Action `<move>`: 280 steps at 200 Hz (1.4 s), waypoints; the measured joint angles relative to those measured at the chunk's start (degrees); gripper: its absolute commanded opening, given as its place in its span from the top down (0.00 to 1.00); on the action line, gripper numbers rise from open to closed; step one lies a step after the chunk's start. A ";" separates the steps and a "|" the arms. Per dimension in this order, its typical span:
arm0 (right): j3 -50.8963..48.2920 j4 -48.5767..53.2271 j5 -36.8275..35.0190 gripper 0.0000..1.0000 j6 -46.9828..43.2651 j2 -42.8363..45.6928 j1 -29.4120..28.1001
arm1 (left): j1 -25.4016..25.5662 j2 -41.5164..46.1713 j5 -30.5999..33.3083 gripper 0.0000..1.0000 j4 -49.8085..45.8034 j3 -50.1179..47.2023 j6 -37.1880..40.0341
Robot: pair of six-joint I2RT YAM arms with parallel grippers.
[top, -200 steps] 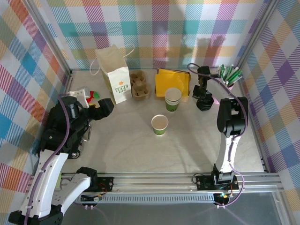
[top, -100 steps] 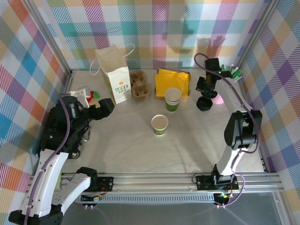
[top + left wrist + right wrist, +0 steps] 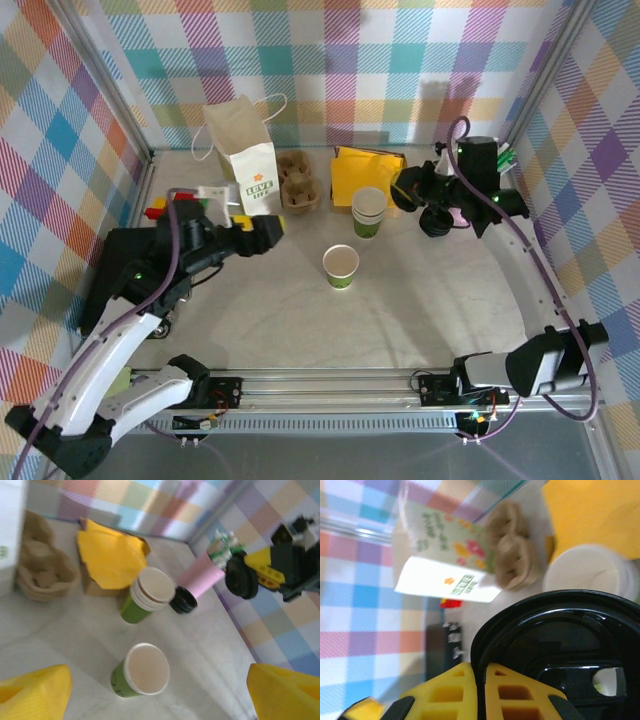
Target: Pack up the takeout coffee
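The takeout coffee cup, cream above and green below, stands upright and lidless mid-table; the left wrist view looks into it. My left gripper hovers to its left, open, nothing between the yellow fingers. Over the back right, my right gripper is shut on the rim of a round black lid, held on edge, the yellow fingertips pinching it. That lid and gripper also appear at the right of the left wrist view.
A stack of black lids sits below the right gripper. Stacked lidless cups, yellow napkins, a brown cup carrier and a white paper bag line the back. A pink cup of sticks stands at the back right.
The right gripper rose from the lid stack with one lid and turned left. The left gripper swung right toward the lone cup.
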State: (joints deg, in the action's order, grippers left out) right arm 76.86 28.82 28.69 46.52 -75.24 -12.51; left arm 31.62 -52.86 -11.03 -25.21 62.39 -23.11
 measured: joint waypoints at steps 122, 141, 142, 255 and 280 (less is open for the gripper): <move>-8.94 -13.14 -0.44 0.91 17.86 5.70 -14.95 | 17.75 -17.77 2.67 0.07 24.09 0.00 5.03; -9.51 -14.08 -0.83 0.91 19.02 5.68 -15.65 | 17.97 -19.52 3.89 0.12 26.08 0.00 5.14; -9.53 -14.12 -0.83 0.91 19.04 5.68 -15.67 | 17.97 -19.56 3.93 0.12 26.12 0.00 5.18; -11.30 -16.90 -4.39 0.89 20.74 5.55 -16.39 | 18.56 -24.26 6.99 0.69 31.58 -0.57 4.33; -11.32 -16.59 -5.09 0.87 20.52 5.60 -16.41 | 18.51 -24.46 8.00 0.78 31.98 -1.42 3.80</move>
State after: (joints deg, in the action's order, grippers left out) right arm 65.54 12.23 23.59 67.05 -69.65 -28.93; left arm 50.13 -77.32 -3.03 6.76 60.97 -19.31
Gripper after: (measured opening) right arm 0.117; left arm 0.270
